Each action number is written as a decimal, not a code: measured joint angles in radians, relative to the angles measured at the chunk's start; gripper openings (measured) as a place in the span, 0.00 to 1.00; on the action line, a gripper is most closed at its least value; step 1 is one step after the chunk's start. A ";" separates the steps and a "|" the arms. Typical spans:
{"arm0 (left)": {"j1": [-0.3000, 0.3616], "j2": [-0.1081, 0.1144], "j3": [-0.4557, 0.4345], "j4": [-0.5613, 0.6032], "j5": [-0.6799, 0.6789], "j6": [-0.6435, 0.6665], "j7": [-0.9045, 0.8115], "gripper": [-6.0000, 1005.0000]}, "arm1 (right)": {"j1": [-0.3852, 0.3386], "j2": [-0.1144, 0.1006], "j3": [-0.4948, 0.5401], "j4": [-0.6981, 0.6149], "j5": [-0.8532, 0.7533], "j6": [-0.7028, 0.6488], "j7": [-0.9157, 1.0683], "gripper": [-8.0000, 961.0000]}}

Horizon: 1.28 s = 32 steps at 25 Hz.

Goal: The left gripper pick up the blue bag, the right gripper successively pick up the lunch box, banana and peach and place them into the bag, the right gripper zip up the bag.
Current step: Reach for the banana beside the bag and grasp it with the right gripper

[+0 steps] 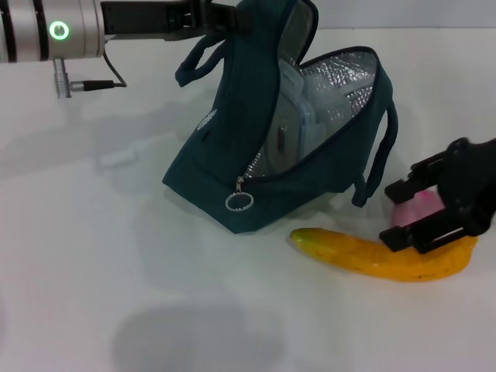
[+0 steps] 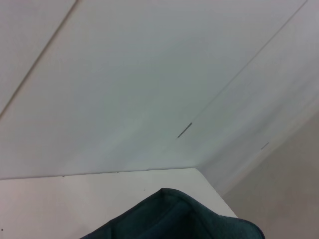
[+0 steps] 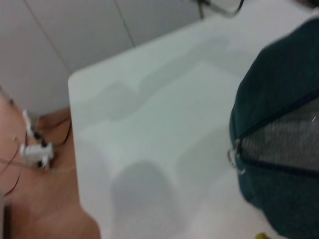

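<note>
The blue bag stands open on the white table, silver lining showing, and the lunch box sits inside it. At the top of the head view my left gripper is shut on the bag's upper edge, holding it up. In front of the bag lies the banana. My right gripper hovers open over the banana's right end, and the pink peach shows between its fingers. The bag's fabric also fills the edge of the left wrist view and the right wrist view.
A zipper pull ring hangs at the bag's front corner, and two handles droop at its sides. The table edge and the floor with cables show in the right wrist view.
</note>
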 joint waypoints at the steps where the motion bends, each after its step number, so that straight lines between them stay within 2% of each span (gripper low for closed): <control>1: -0.001 0.000 0.000 0.000 0.000 -0.002 0.000 0.07 | 0.021 0.001 -0.010 0.012 -0.019 -0.007 0.017 0.72; 6: -0.004 0.001 -0.002 0.000 -0.001 -0.006 -0.001 0.07 | 0.136 0.003 -0.023 0.132 -0.118 -0.030 0.074 0.72; 12: -0.010 0.006 -0.003 0.000 -0.001 -0.008 -0.005 0.07 | 0.226 0.004 -0.019 0.280 -0.213 -0.025 0.092 0.71; 22: -0.021 0.009 -0.005 -0.003 -0.001 -0.009 -0.008 0.07 | 0.263 0.001 -0.033 0.387 -0.232 0.054 0.069 0.71; 25: -0.021 0.009 -0.005 -0.003 -0.001 -0.009 -0.008 0.07 | 0.277 0.003 -0.074 0.442 -0.242 0.105 0.053 0.71; 27: -0.021 0.009 -0.005 -0.006 -0.001 -0.009 -0.008 0.07 | 0.289 0.005 -0.143 0.481 -0.244 0.163 0.046 0.71; 32: -0.020 0.009 -0.005 -0.007 -0.001 -0.009 -0.008 0.07 | 0.294 0.007 -0.235 0.488 -0.245 0.239 0.045 0.71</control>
